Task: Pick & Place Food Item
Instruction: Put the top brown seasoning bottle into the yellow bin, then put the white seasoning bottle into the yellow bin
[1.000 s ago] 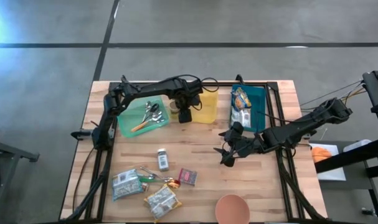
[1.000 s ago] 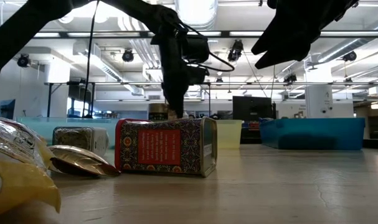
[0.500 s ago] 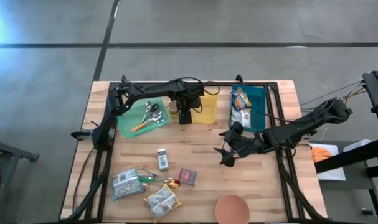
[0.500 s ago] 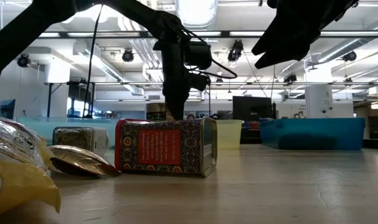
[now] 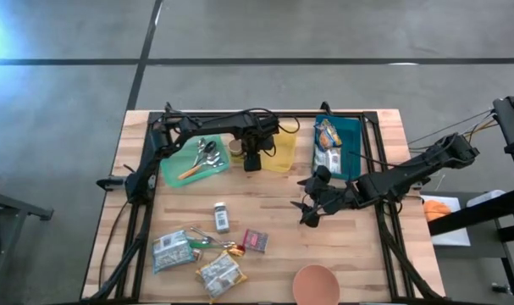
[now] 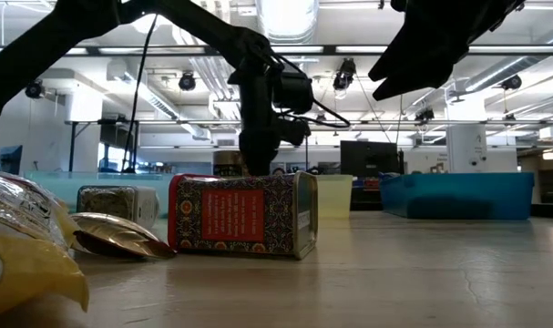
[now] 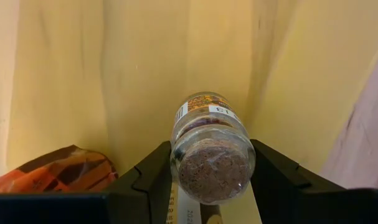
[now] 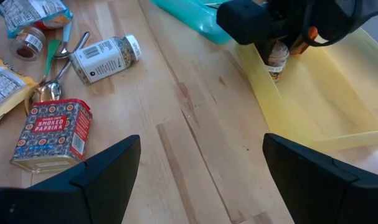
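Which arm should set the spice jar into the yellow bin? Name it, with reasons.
Left: its pincer already grips the spice jar above the yellow bin. The right pincer hangs open, away from it.

red paprika tin [image 6: 242,215] on table [image 6: 394,273]

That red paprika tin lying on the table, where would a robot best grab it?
Probably from straight above, pinching the long flat sides. The smoked paprika tin lies flat on the wooden table, so its broad label face points up and the two long sides stand clear. A spoon lies close to one short end.
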